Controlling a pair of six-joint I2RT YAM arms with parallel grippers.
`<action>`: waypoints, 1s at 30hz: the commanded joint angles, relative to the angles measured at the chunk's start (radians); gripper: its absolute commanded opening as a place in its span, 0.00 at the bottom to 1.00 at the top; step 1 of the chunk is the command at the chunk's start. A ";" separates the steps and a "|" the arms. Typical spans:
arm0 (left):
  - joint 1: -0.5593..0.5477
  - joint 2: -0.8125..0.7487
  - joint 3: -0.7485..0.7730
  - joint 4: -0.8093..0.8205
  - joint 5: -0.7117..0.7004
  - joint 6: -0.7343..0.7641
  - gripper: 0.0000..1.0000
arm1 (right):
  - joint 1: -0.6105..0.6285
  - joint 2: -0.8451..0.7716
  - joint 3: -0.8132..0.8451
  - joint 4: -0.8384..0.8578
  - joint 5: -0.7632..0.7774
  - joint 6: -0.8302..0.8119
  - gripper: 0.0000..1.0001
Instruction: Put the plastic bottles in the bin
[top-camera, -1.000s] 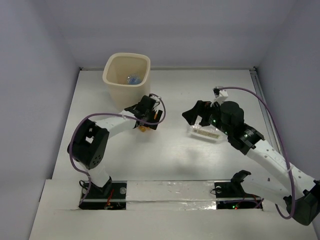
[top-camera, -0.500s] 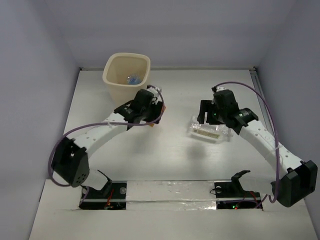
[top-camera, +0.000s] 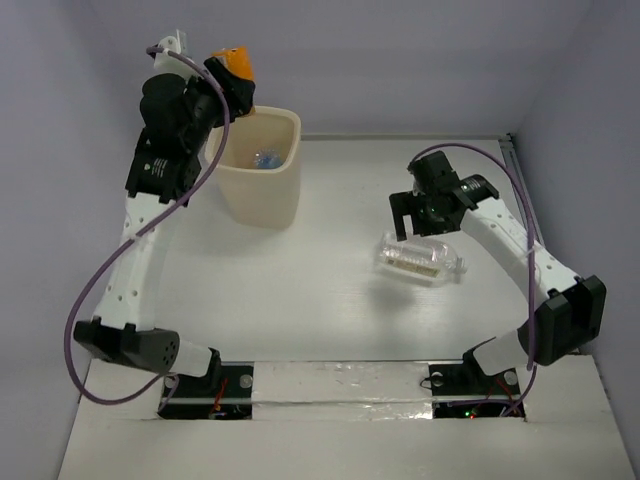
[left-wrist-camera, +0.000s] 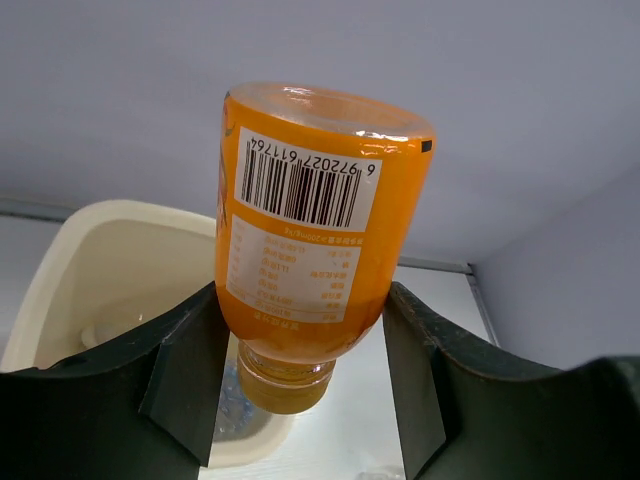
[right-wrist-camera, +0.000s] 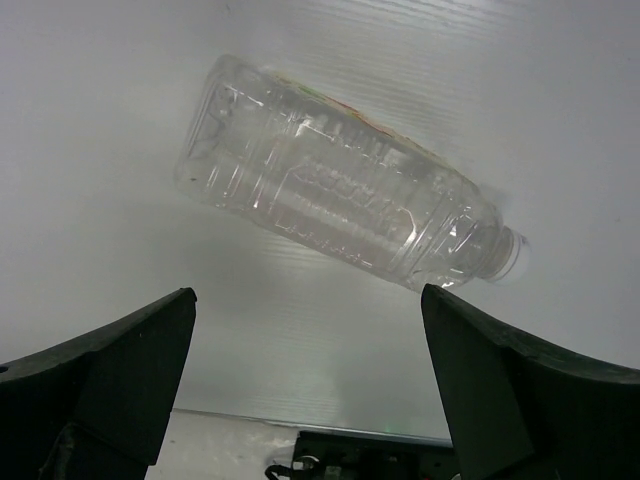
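Note:
My left gripper (top-camera: 229, 82) is shut on the small orange bottle (top-camera: 237, 63) and holds it high over the near-left rim of the cream bin (top-camera: 263, 200). In the left wrist view the orange bottle (left-wrist-camera: 315, 230) sits between my fingers with its cap pointing down, and the bin (left-wrist-camera: 100, 215) is below. A clear blue-labelled bottle (top-camera: 266, 158) lies inside the bin. The wide clear ribbed bottle (top-camera: 420, 258) lies on its side on the table. My right gripper (top-camera: 422, 214) is open and empty just behind and above it. It also shows in the right wrist view (right-wrist-camera: 340, 195), beyond the open gripper (right-wrist-camera: 310, 370).
Grey walls close in the table on the left, back and right. The table's right edge has a raised rail (top-camera: 520, 190). The arm bases (top-camera: 210, 385) stand at the near edge.
My left arm has lifted the orange bottle from the table beside the bin to high above the bin's rim. My right gripper has shifted slightly over the ribbed bottle, which has not moved.

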 joint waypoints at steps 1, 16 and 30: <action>0.072 0.108 0.010 0.000 0.072 -0.112 0.27 | -0.002 0.037 0.088 -0.100 0.021 -0.050 1.00; 0.146 0.173 -0.051 0.024 0.174 -0.119 0.85 | -0.002 0.288 0.136 -0.135 -0.056 -0.081 1.00; 0.075 0.007 -0.157 0.041 0.191 -0.076 0.85 | -0.002 0.476 0.301 0.145 -0.186 0.200 0.79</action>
